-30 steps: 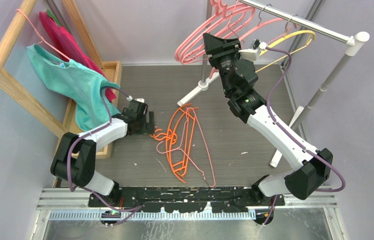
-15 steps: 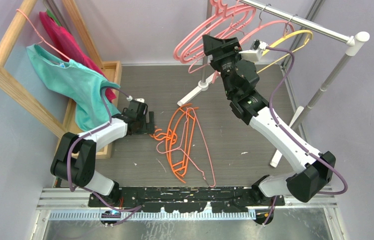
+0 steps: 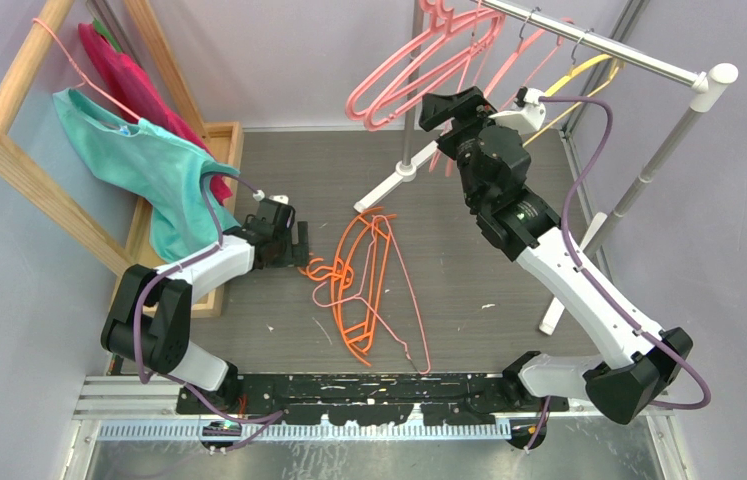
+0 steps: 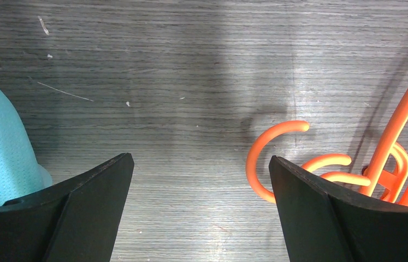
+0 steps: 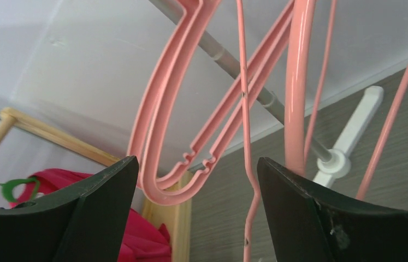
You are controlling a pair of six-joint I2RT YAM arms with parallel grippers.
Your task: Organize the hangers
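Several pink hangers (image 3: pixel 404 75) and a yellow hanger (image 3: pixel 594 68) hang on the metal rail (image 3: pixel 599 45). Orange hangers (image 3: pixel 359 280) and a thin pink hanger (image 3: pixel 407 290) lie tangled on the table. My right gripper (image 3: pixel 449 103) is raised beside the hanging pink ones and stands open. In the right wrist view (image 5: pixel 197 174) a thin pink wire (image 5: pixel 249 164) hangs between the jaws, touching neither. My left gripper (image 3: pixel 296 245) rests low on the table, open (image 4: pixel 201 164), with an orange hook (image 4: pixel 261 150) just inside its right finger.
A wooden rack (image 3: pixel 19 150) at the left carries a teal cloth (image 3: pixel 139 160) on a thin pink hanger and a red garment (image 3: pixel 129 80). A wooden tray (image 3: pixel 224 140) stands below it. The rail's white foot (image 3: pixel 394 180) and post (image 3: pixel 649 170) stand at the back right.
My right gripper has opened wider and moved a little lower, still at the pink hangers. The pink and yellow hangers have swung on the rail. The left arm has not moved.
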